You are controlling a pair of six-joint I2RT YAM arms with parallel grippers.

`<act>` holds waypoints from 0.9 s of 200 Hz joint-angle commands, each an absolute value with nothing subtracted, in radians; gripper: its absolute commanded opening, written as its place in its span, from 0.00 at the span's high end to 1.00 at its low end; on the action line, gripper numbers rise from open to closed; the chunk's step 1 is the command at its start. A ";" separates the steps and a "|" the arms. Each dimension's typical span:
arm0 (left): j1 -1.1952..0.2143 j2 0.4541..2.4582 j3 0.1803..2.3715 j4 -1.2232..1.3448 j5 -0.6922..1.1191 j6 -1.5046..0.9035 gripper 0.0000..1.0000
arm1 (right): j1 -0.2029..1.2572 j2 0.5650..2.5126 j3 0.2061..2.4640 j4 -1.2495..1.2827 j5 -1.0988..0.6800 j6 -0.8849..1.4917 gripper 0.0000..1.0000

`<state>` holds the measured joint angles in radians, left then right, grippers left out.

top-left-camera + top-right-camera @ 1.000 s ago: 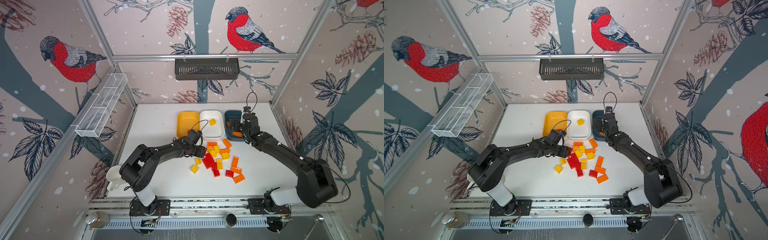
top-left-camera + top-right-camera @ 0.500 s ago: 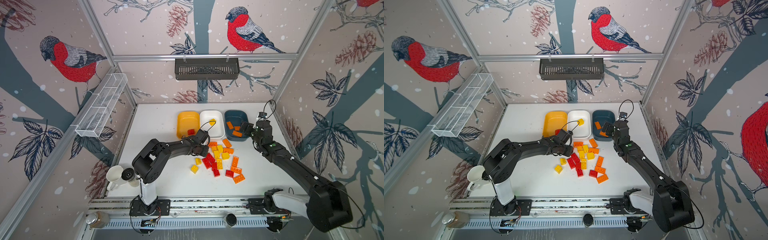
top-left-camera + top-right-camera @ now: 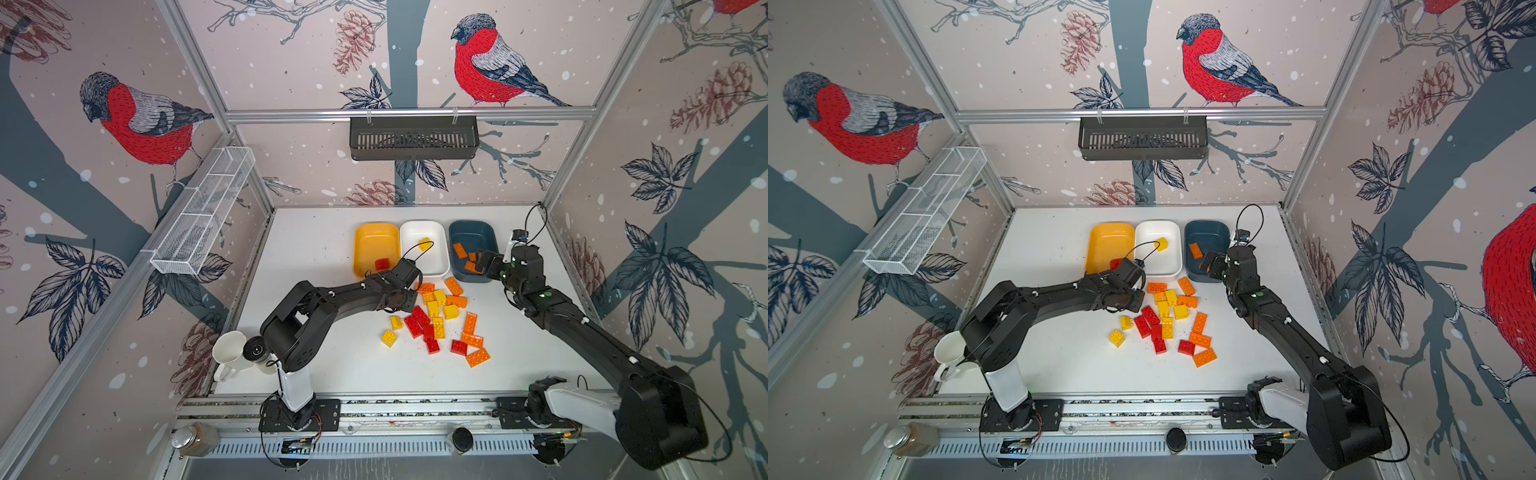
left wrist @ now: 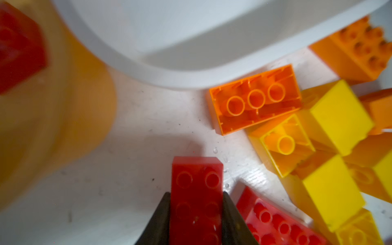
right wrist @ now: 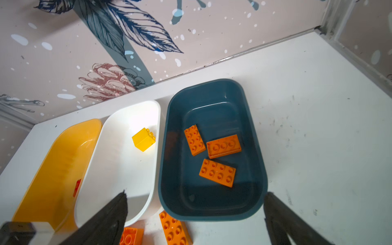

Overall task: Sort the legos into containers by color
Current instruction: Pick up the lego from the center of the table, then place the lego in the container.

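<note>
The red brick (image 4: 196, 176), studs facing the wrist camera, runs lengthwise out of the left hand (image 4: 196, 194), which is clenched on its 2 long sides. The brick points at the white tray (image 4: 169, 78). The right hand (image 5: 195, 194) gapes, holding nothing, over the blue tray (image 5: 212, 216).

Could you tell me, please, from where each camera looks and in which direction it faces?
Both top views: high above the front, facing down at the table; left arm and right arm show whole.
Left wrist: low over the table, facing the red brick; left tool shut on it.
Right wrist: above and in front of the blue tray, facing forward and down; right tool open.
Shared: both wrist views show the white tray.
</note>
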<state>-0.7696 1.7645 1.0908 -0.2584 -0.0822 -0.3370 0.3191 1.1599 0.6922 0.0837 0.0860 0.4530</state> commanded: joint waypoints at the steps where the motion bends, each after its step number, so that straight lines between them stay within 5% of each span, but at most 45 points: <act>1: -0.768 1.675 1.092 -0.245 -0.157 -0.366 0.81 | 0.374 1.166 0.687 0.089 0.014 0.393 0.01; 67: -0.689 1.567 1.113 -0.190 -0.428 -0.393 0.81 | 0.634 1.249 0.679 0.055 0.120 0.364 0.01; 145: -0.548 1.807 1.318 -0.151 -0.495 -0.362 0.80 | 0.685 1.354 0.634 -0.037 0.103 0.535 0.00; 180: -0.545 1.898 1.442 -0.253 -0.520 -0.397 0.61 | 0.710 1.336 0.588 -0.066 0.104 0.546 0.08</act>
